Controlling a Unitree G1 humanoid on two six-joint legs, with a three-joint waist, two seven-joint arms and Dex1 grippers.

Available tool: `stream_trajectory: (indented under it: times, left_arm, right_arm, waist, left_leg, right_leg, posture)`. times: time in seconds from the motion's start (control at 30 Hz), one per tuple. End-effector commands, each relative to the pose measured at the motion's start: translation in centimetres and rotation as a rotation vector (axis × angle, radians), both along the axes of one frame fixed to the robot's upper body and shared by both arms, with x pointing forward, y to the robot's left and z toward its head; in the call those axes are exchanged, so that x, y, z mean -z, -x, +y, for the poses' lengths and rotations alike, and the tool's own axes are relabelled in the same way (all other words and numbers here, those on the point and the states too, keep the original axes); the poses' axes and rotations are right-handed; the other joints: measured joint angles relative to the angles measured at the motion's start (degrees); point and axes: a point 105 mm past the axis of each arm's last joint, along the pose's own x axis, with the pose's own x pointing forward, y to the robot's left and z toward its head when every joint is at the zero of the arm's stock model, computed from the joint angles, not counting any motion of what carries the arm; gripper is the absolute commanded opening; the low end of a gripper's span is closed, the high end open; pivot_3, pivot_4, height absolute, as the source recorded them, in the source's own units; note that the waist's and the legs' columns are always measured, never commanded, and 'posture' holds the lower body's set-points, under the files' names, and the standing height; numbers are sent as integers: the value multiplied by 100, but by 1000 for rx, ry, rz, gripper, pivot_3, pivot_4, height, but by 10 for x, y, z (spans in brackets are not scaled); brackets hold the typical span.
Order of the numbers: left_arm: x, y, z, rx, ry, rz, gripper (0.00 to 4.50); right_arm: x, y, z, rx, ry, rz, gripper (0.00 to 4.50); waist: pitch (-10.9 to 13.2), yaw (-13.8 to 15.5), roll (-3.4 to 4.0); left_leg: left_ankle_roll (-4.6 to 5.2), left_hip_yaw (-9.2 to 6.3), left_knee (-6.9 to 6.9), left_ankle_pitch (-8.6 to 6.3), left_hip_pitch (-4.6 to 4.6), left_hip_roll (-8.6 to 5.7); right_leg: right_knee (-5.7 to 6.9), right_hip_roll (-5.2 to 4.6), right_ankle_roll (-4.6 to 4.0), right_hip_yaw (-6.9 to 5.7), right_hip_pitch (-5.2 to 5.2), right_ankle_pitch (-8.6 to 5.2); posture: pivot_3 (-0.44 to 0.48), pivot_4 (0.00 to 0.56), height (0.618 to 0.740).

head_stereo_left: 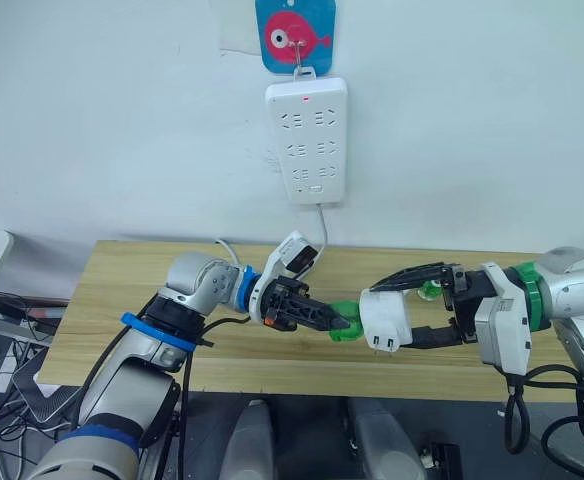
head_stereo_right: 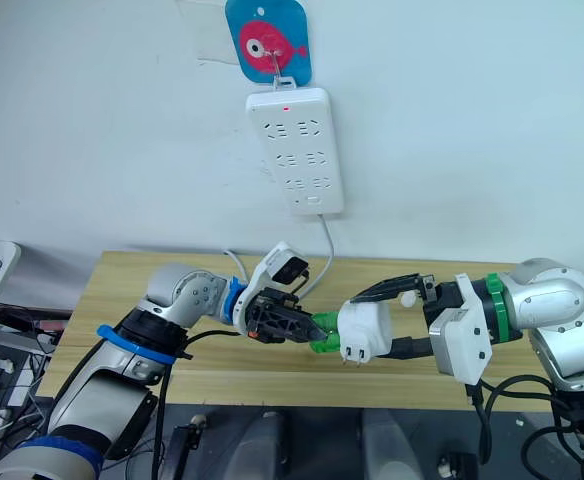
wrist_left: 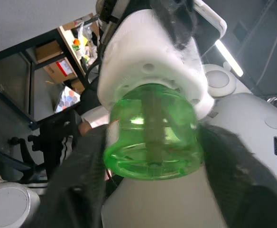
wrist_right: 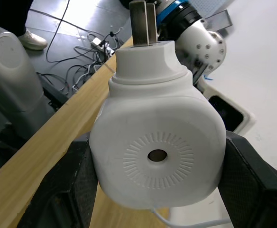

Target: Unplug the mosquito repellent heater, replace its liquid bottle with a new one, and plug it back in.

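1. My right gripper [head_stereo_left: 404, 305] has its two black fingers clamped on the mosquito repellent heater [head_stereo_left: 385, 319], one finger on each side of the white body; the right wrist view shows the vented hole in its top facing the camera and the two metal prongs [wrist_right: 138, 23] sticking out past the fingertips

2. My left gripper [head_stereo_left: 334, 322] is closed on the green bottle [head_stereo_left: 346, 321], a finger pressed on each side of it in the left wrist view

3. That bottle [wrist_left: 152, 134] is seated in the underside of the heater, so the two grippers meet nose to nose, with the heater just past the left fingertips

4. All of this hangs in the air above the wooden table [head_stereo_left: 122, 300], not touching it

5. Further out, beyond both sets of fingers, a white power strip [head_stereo_left: 306, 126] hangs on the wall from a hook on a blue fish-print plate [head_stereo_left: 294, 33], its cable [head_stereo_left: 322, 222] dropping down onto the table
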Motion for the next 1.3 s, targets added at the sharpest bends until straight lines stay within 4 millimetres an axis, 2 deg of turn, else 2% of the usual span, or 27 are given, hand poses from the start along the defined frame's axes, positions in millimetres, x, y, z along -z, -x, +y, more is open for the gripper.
stream_trajectory:
  times: [0.03,0.13,0.3,0.43,0.53,0.6,0.7,0.83,1.03,1.23,1.3]
  left_arm:
    - [-3,-6,2,-19,17,-81,4495]
    - [-1,-18,5,-76,10,-224,4500]
    - [3,-34,7,-142,8,-567,4500]
    - [1,-45,3,-236,51,-1014,4500]
    - [0,-53,-6,-337,95,-1260,4500]
    - [-5,-57,-14,-423,137,-1345,4500]
    - [-8,-59,-23,-466,164,-1467,4500]
    - [-6,-62,-35,-423,159,-1701,4500]
    - [-2,-64,-52,-391,151,-1847,4500]
    - [11,-62,-64,-355,100,-1852,4500]
    - [10,-64,-66,-392,97,-1850,4500]
  right_arm:
    - [-5,1,-6,10,3,-25,3004]
    - [0,-3,-19,94,10,12,3004]
    - [11,-11,-43,321,-24,208,3004]
    - [18,-17,-62,683,-209,645,3004]
    - [19,-22,-64,873,-362,919,3004]
    - [19,-27,-64,982,-458,1070,3004]
    - [15,-32,-60,1057,-524,1203,3004]
    - [12,-36,-58,1153,-556,1304,3004]
    - [11,-40,-48,1240,-608,1384,3004]
    - [10,-46,-39,1263,-658,1367,3004]
    - [9,-46,-38,1266,-665,1360,3004]
  waist:
    - [0,2,0]
    - [0,15,0]
    - [0,24,0]
    - [-1,24,-1]
    - [-2,21,-3]
    - [-3,24,-7]
    - [-3,26,-8]
    - [-3,34,-8]
    - [-4,29,-8]
    - [-5,18,-7]
    - [-5,19,-7]
  left_leg:
    - [0,-1,0,0,0,0]
    - [0,-1,0,0,0,-1]
    - [2,3,0,-1,-1,-2]
    - [2,4,-3,-1,-2,7]
    - [8,8,0,-4,-1,1]
    - [13,7,2,-6,-1,0]
    - [14,8,1,-7,-6,-6]
    - [17,11,-4,-8,-8,-7]
    - [17,10,-4,-8,-13,-10]
    - [17,8,-4,-7,-11,-3]
    - [17,8,-5,-6,-11,-3]
  right_leg:
    - [0,0,0,0,0,0]
    - [-1,0,0,-1,0,0]
    - [-3,-3,0,2,0,0]
    - [-2,-6,-2,6,0,0]
    - [1,-8,-6,9,0,4]
    - [3,-9,-6,8,2,5]
    - [0,-9,-6,8,1,5]
    - [-6,-7,-6,9,-1,5]
    - [-10,-8,-6,7,-1,5]
    - [-7,-2,-6,6,-3,5]
    - [-6,-1,-6,7,-4,5]
  posture:
    - [-94,241,740]
    - [-95,243,740]
    - [-93,241,740]
    - [-88,243,740]
    - [-77,248,740]
    - [-73,249,740]
    - [-73,247,740]
    - [-72,247,740]
    - [-76,241,740]
    - [-81,236,740]
    - [-83,231,740]
